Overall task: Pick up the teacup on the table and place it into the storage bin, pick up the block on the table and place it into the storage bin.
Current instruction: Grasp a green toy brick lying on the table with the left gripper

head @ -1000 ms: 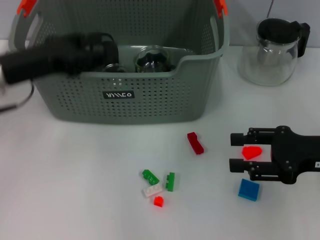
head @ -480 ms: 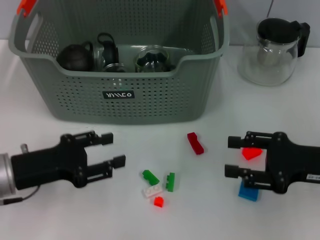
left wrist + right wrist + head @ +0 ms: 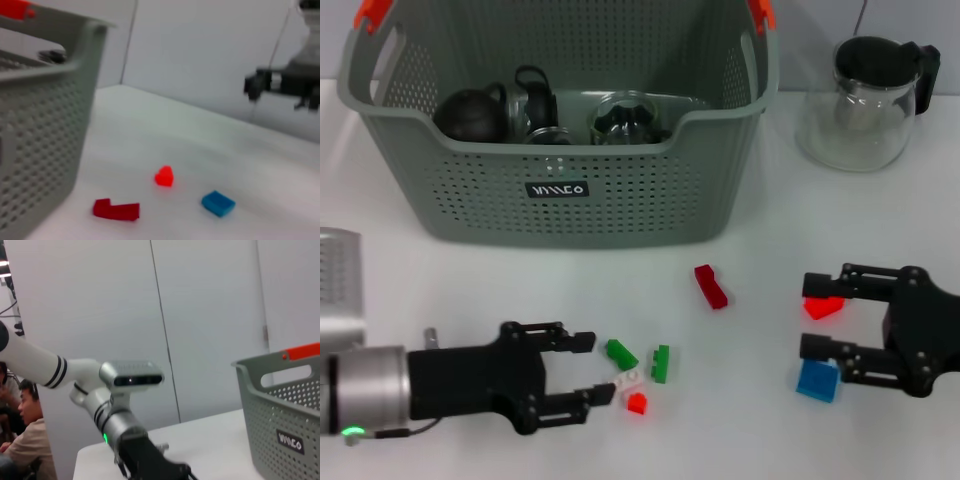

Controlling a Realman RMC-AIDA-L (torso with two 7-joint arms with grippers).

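The grey-green storage bin (image 3: 560, 190) stands at the back left of the table. Inside it lie a dark round cup (image 3: 470, 112) and glass cups (image 3: 625, 118); no teacup shows on the table itself. My left gripper (image 3: 592, 368) is open low over the table, its tips just left of a cluster of green (image 3: 620, 353), white (image 3: 627, 378) and small red (image 3: 637, 402) blocks. My right gripper (image 3: 812, 316) is open at the right, with a bright red block (image 3: 823, 306) lying on the table well below its fingers. A blue block (image 3: 817, 380) lies below its nearer finger.
A dark red block (image 3: 711, 286) lies mid-table in front of the bin. A glass jug with a black lid (image 3: 865, 100) stands at the back right. The left wrist view shows the bin wall (image 3: 40, 125), the red (image 3: 164, 176), dark red (image 3: 116, 210) and blue (image 3: 218, 203) blocks.
My left arm has pulled out from over the bin and come down to the table's front beside the green blocks. The right gripper has shifted slightly to the right, still open.
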